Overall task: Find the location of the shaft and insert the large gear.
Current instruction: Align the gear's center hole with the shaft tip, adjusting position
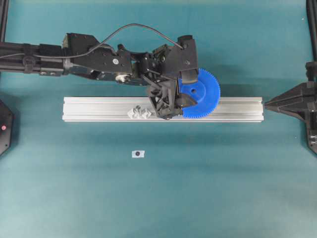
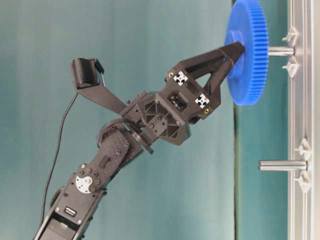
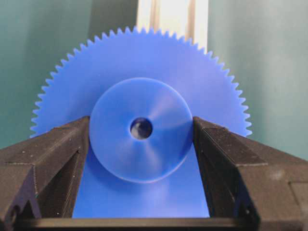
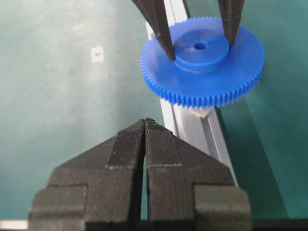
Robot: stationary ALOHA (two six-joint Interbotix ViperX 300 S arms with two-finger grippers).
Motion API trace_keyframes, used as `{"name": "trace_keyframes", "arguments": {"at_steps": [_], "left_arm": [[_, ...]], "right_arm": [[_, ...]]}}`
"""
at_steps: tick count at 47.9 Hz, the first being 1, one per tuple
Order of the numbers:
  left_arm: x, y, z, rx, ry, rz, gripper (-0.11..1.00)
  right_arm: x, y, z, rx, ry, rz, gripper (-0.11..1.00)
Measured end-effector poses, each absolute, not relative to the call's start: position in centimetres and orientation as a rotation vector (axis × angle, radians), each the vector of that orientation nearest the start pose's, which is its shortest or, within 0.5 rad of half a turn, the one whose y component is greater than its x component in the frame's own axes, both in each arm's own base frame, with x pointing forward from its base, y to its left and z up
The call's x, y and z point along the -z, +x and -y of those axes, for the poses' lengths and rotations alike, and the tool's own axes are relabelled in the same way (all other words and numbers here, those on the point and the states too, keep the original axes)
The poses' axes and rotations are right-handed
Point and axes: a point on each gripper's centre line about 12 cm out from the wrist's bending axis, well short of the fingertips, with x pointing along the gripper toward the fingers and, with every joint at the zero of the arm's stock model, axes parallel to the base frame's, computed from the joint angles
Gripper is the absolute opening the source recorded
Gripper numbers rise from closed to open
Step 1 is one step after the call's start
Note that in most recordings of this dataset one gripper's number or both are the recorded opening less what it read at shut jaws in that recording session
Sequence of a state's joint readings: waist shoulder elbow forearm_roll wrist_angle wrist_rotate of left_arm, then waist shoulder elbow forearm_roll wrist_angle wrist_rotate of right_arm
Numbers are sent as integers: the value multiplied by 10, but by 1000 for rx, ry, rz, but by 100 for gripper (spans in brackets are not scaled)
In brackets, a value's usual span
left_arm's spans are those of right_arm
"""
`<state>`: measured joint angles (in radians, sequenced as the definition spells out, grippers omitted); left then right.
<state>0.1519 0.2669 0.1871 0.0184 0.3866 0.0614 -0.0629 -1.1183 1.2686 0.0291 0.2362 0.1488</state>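
The large gear point(image 1: 205, 94) is a blue toothed disc held above the rail, with my left gripper point(image 1: 190, 91) shut on its raised hub point(image 3: 141, 144). One black finger point(image 3: 72, 139) presses each side of the hub. From table level, the shaft point(image 2: 281, 50) sticks out of the rail and meets the centre of the gear point(image 2: 247, 50) on its far face. Something grey glints inside the centre hole point(image 3: 141, 128). A second, bare shaft point(image 2: 282, 165) stands further along, between clear blocks point(image 1: 140, 113). My right gripper point(image 4: 146, 122) is shut and holds nothing, at the rail's right end point(image 1: 270, 104).
The long silver aluminium rail point(image 1: 99, 108) lies across the middle of the teal table. A small white tag point(image 1: 138, 154) with a dark dot lies on the table in front of the rail. The left arm point(image 1: 94, 59) reaches in from the left behind the rail.
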Motion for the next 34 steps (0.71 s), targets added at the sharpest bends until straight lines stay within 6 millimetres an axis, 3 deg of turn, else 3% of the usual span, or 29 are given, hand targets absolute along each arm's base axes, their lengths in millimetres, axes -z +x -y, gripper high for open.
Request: {"name": "trace_keyframes", "arguments": {"at_steps": [21, 34], "left_arm": [[-188, 489, -40, -52, 41, -821, 72], [-189, 490, -40, -53, 37, -817, 72]], "right_arm": [[-221, 162, 9, 89, 188, -370, 1], [-221, 162, 9, 89, 188, -371, 1]]}}
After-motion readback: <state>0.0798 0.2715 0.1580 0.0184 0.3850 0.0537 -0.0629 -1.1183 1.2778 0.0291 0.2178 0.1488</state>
